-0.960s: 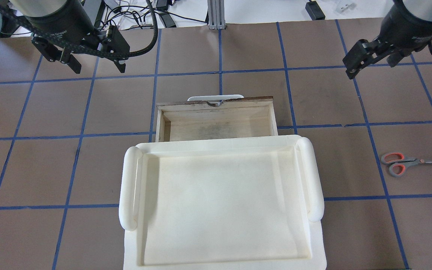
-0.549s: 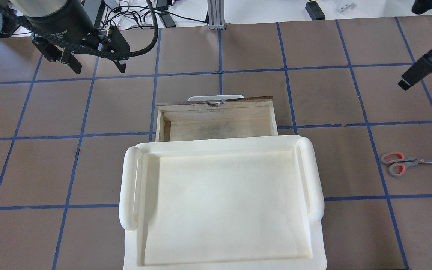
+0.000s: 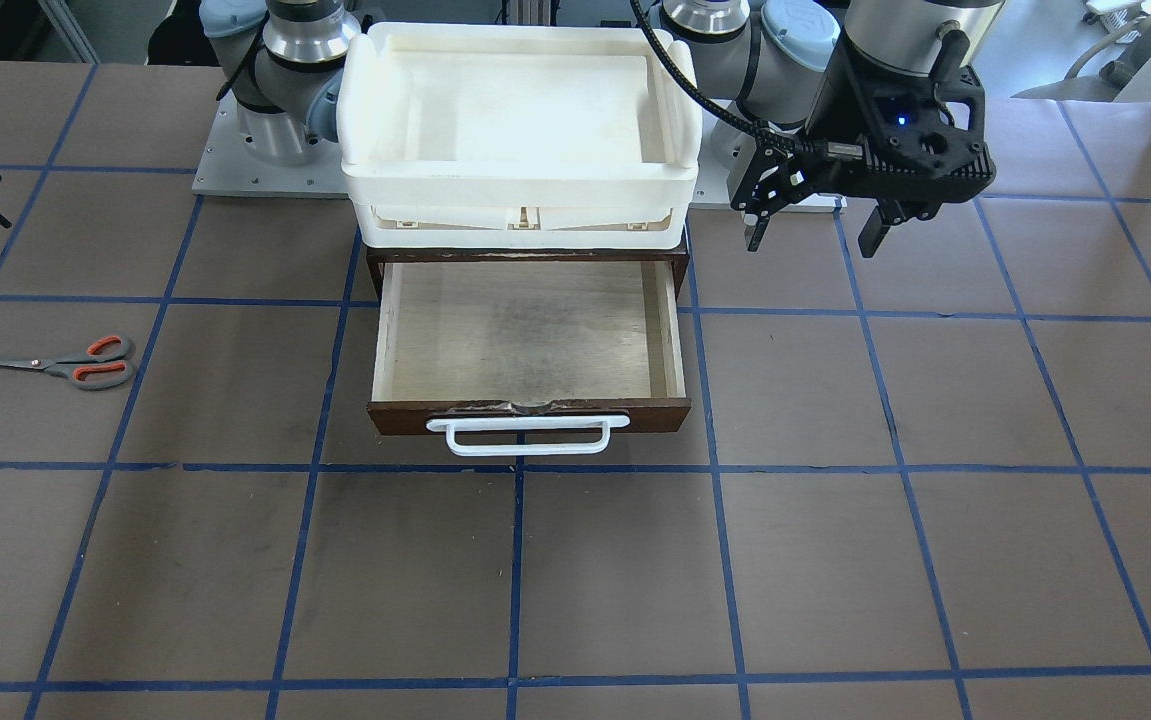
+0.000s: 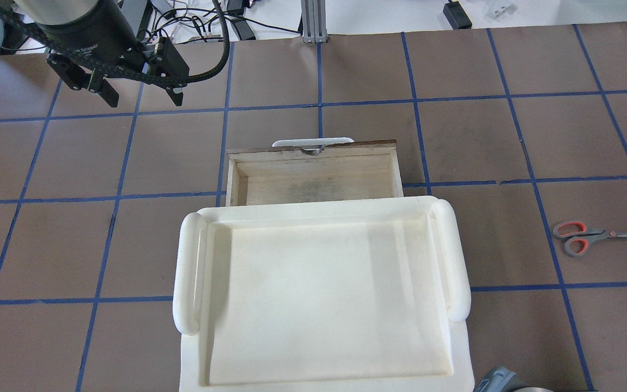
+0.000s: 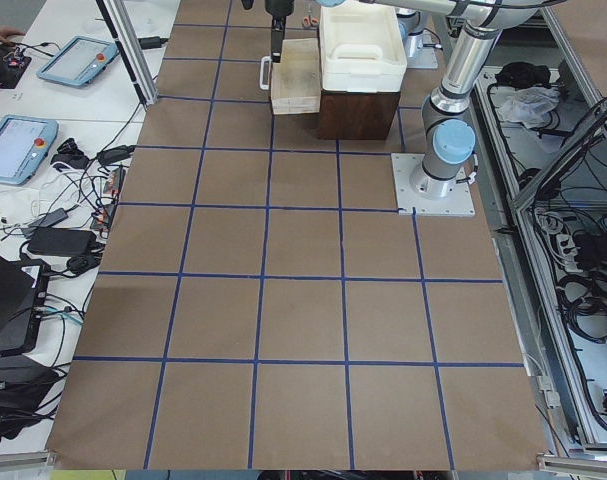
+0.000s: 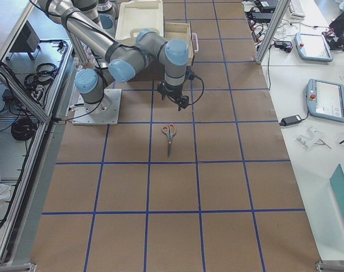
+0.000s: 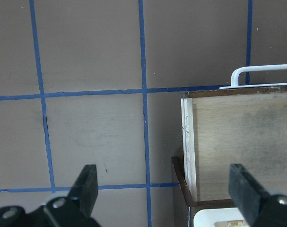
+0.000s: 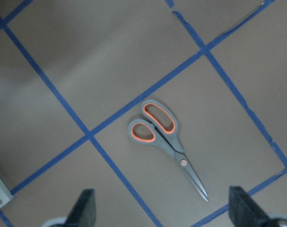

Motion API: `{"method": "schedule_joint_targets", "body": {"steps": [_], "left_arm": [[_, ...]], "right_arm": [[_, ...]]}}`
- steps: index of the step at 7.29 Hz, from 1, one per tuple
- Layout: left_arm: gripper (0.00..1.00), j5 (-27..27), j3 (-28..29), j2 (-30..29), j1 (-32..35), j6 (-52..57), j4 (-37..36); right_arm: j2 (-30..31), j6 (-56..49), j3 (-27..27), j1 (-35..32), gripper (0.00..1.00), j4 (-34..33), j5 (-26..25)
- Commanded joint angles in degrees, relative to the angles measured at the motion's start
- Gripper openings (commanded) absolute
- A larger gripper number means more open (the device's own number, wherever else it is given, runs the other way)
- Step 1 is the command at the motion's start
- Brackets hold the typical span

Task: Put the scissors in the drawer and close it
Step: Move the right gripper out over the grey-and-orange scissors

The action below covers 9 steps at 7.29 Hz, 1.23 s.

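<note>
The scissors (image 4: 585, 238), grey handles with orange-red loops, lie flat on the table at my right, at the left in the front view (image 3: 75, 365). My right gripper (image 8: 164, 210) is open and hangs above them; in its wrist view the scissors (image 8: 162, 137) lie between and ahead of the fingers. The drawer (image 4: 313, 182) is pulled open and empty, its white handle (image 3: 525, 432) facing away from me. My left gripper (image 4: 143, 100) is open and empty, hovering beyond the drawer's left corner; its wrist view shows the drawer (image 7: 242, 142).
A white plastic tray (image 4: 193, 272) sits on top of the dark cabinet that holds the drawer. The table is brown with blue tape grid lines. Cables and tablets lie beyond the table's far edge (image 5: 43, 130).
My right arm has swung from the far right of the table out past the overhead view's right edge and now hangs over the scissors. My left arm has not moved.
</note>
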State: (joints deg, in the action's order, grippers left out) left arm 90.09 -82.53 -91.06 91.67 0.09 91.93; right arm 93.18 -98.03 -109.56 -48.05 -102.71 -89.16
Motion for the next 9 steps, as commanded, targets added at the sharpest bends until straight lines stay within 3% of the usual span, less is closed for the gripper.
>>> {"method": "schedule_joint_targets", "body": {"steps": [1,4,5,9], "left_arm": [[1.0,0.0,0.0,0.0,0.0,0.0,0.0],[1.0,0.0,0.0,0.09,0.0,0.0,0.0],[1.0,0.0,0.0,0.0,0.0,0.0,0.0],[1.0,0.09,0.0,0.18,0.0,0.0,0.09]], "right_arm": [[-1.06,-12.49,-11.76,4.1,1.0,-15.44,-0.48],[-11.5,-24.54,-15.75,8.3,1.0,-28.39,1.78],[-12.23,-26.06,-18.55,8.58,1.0,-36.34,2.41],[-13.55,-34.42,-19.9,7.97,1.0,-37.91,3.12]]}}
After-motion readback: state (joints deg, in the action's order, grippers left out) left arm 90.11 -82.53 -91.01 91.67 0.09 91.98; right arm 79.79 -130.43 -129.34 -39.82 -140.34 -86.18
